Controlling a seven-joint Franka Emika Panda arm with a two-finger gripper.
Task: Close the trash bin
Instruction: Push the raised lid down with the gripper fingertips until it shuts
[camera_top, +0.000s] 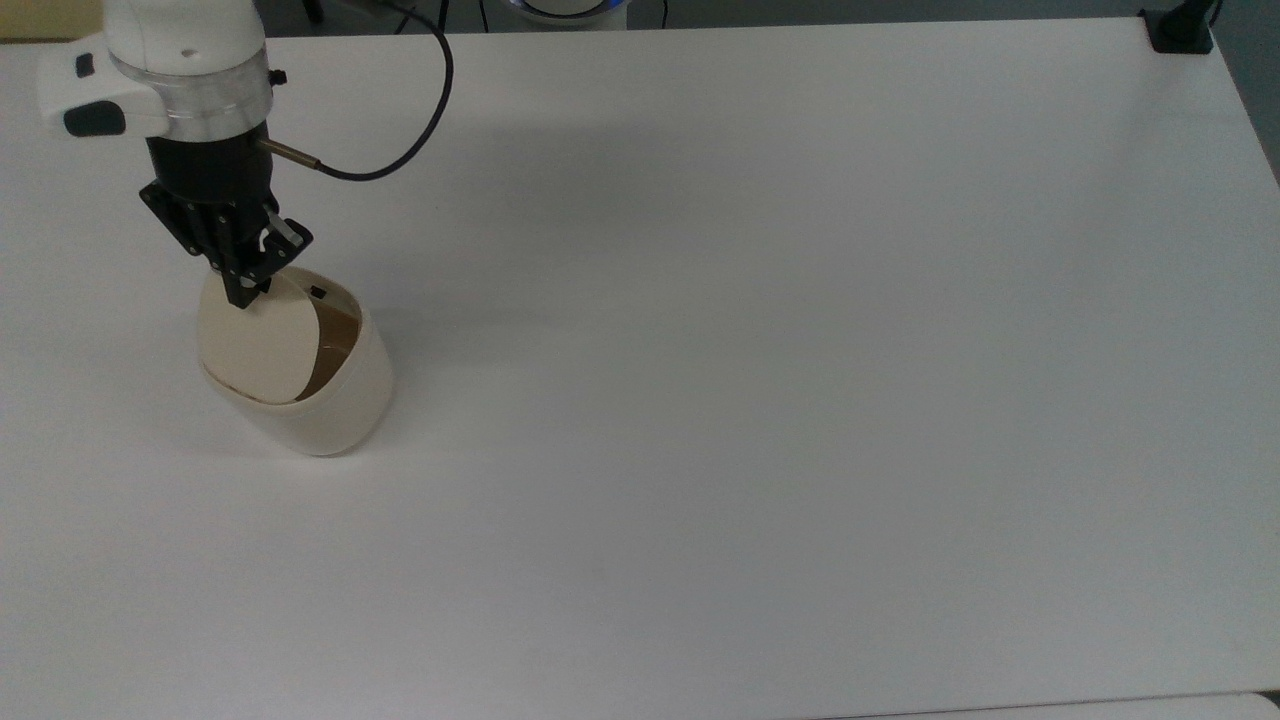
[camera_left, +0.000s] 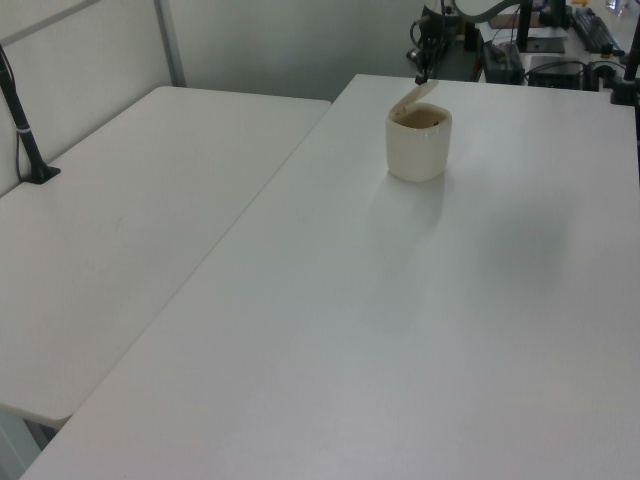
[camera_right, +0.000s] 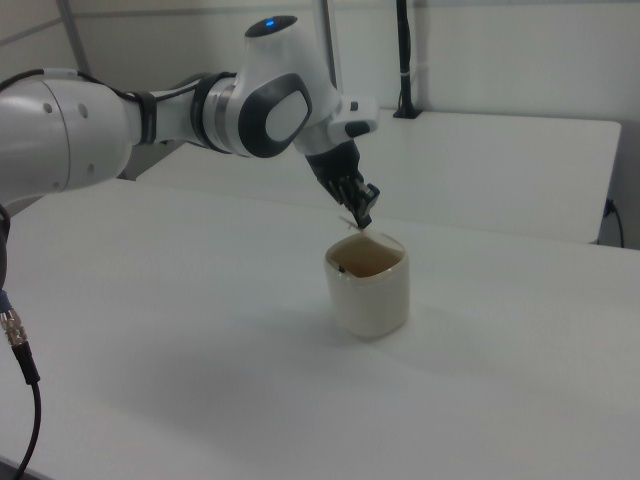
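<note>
The trash bin (camera_top: 320, 390) is stood on the white tabletop (camera_top: 760, 330), near the top view's left edge, with nothing else close to it. Its lid (camera_top: 258, 340) is seen half lowered: in the left view it is tilted over the opening rather than flat, and in the top view a strip of the tan-brown inside is left uncovered on the top view's right. The hand (camera_top: 245, 290) is placed on the raised edge of the lid, its fingers brought together and nothing held between them, so the lid is judged to be pushed, not gripped. Several failures can be expected from here. If the push is carried sideways more than downward, the light bin may be slid or tipped on the smooth tabletop, since nothing braces it. If the fingertips are allowed to slip off the thin lid edge, the lid may be left ajar or the fingers driven into the opening. If the push is ended too soon, the small black latch (camera_top: 317, 292) on the rim may not be caught, and the lid could spring up again. No brand, label or other writing can be read on the bin, the hand or the arm.
</note>
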